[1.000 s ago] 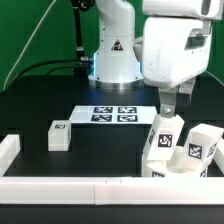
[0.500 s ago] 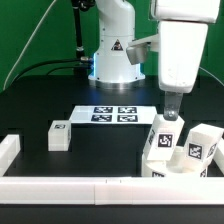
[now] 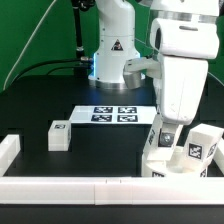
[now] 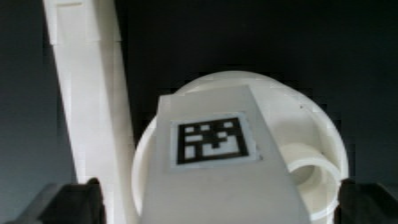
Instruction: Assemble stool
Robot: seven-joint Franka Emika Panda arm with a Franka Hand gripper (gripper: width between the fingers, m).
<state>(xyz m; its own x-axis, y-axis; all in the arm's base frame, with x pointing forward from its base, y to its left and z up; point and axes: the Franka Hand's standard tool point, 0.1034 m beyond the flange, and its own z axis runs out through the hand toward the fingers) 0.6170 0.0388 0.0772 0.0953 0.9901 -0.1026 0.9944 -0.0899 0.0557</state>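
A white block leg (image 4: 217, 165) with a square tag stands between my gripper's (image 4: 226, 205) two dark fingers (image 4: 80, 200), which are spread wide with a gap on each side. The round white seat (image 4: 311, 115) lies right behind that leg. In the exterior view my gripper (image 3: 165, 132) is low over this leg (image 3: 158, 152) at the right front. A second tagged leg (image 3: 203, 147) stands beside it against the seat (image 3: 185, 168). The third leg (image 3: 58, 135) lies alone on the exterior view's left.
The marker board (image 3: 112, 114) lies in the middle in front of the robot base (image 3: 112, 55). A long white border bar (image 3: 60, 187) runs along the front and a short one (image 3: 8, 150) stands on the left. A border bar (image 4: 86, 90) runs close beside the leg.
The arm has come down from above the right-hand leg, and the fingers now straddle it. The parts have not moved.
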